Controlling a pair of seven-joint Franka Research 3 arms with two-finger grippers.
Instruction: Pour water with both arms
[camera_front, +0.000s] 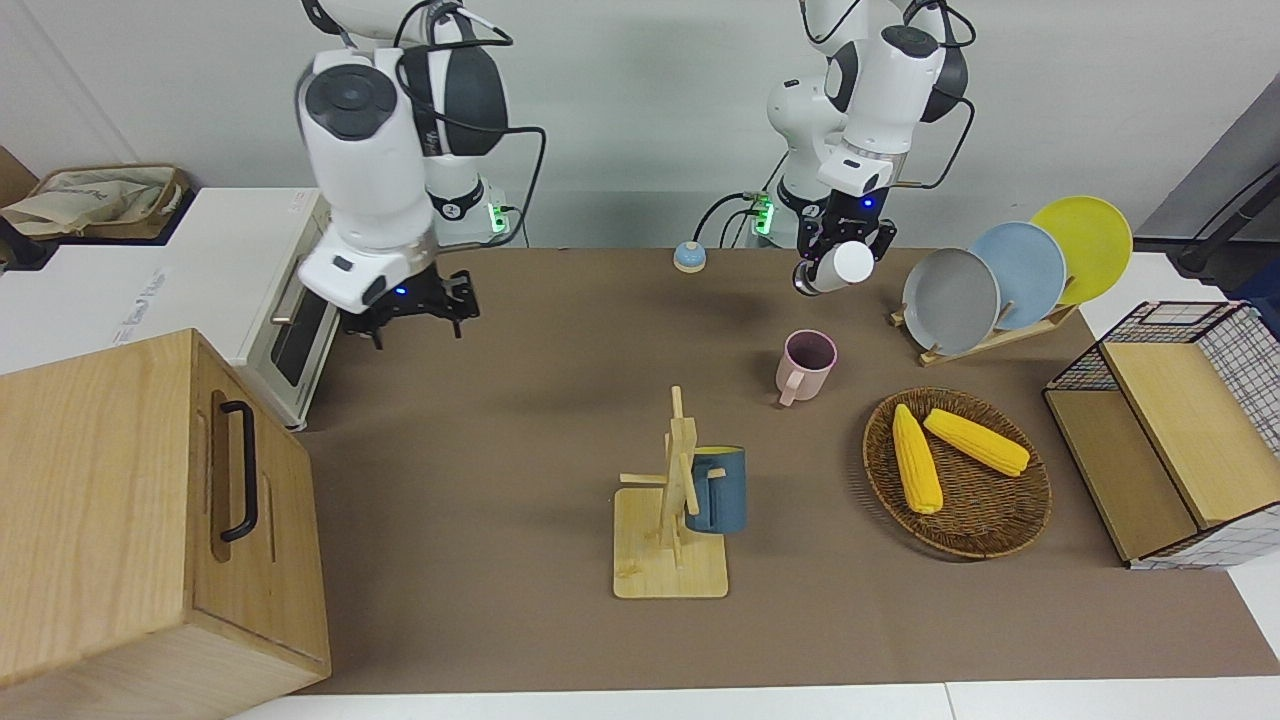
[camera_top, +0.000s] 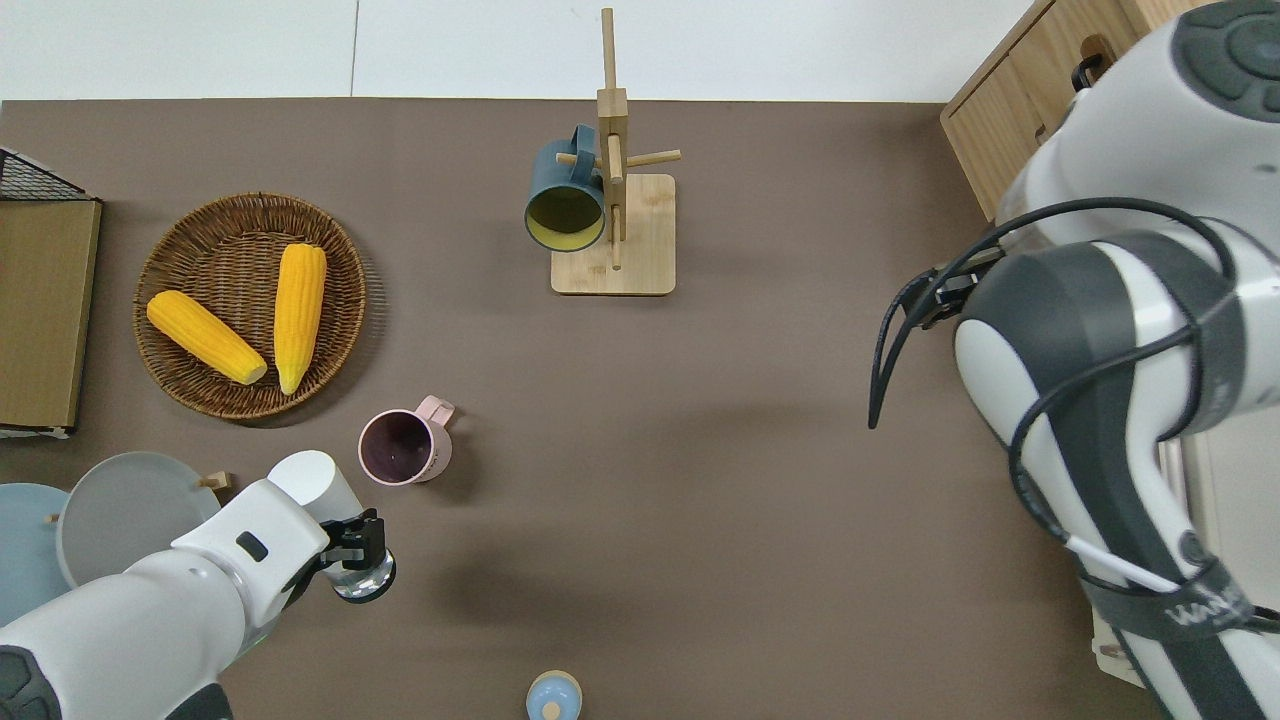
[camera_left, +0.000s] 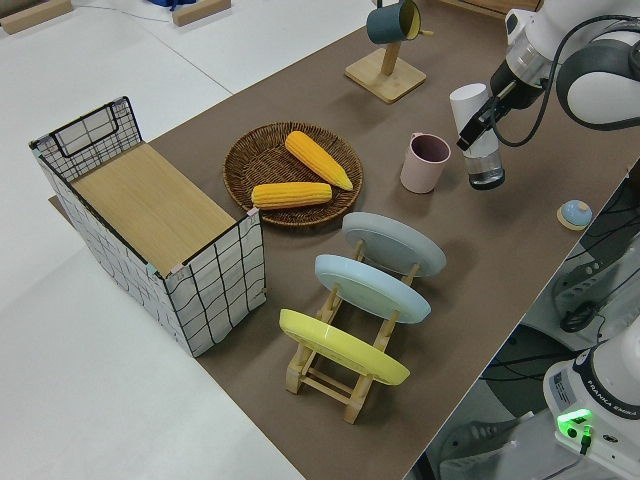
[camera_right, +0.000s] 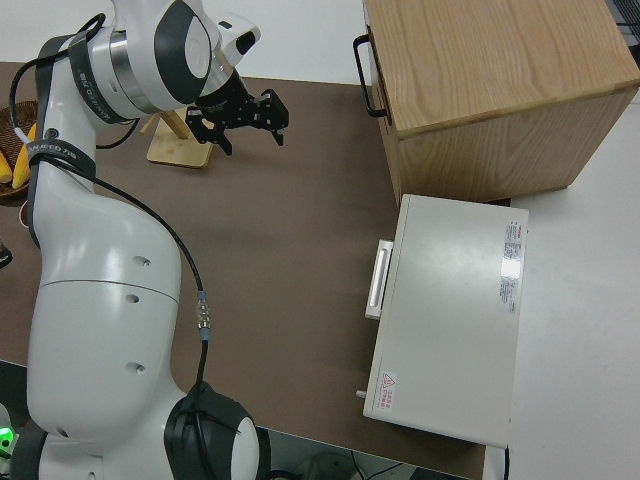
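Overhead: left tool (camera_top: 352, 548) grips bottle (camera_top: 335, 525) near pink mug (camera_top: 398, 448); right tool (camera_front: 410, 308) wide.

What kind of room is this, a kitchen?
More likely a robot lab with a pretend kitchen on a table. Kitchen things show it: a toaster oven, plates in a rack and corn in a basket, with two robot arms working there.

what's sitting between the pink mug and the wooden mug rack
Nothing. The overhead view shows only bare brown table mat between the pink mug and the mug rack.
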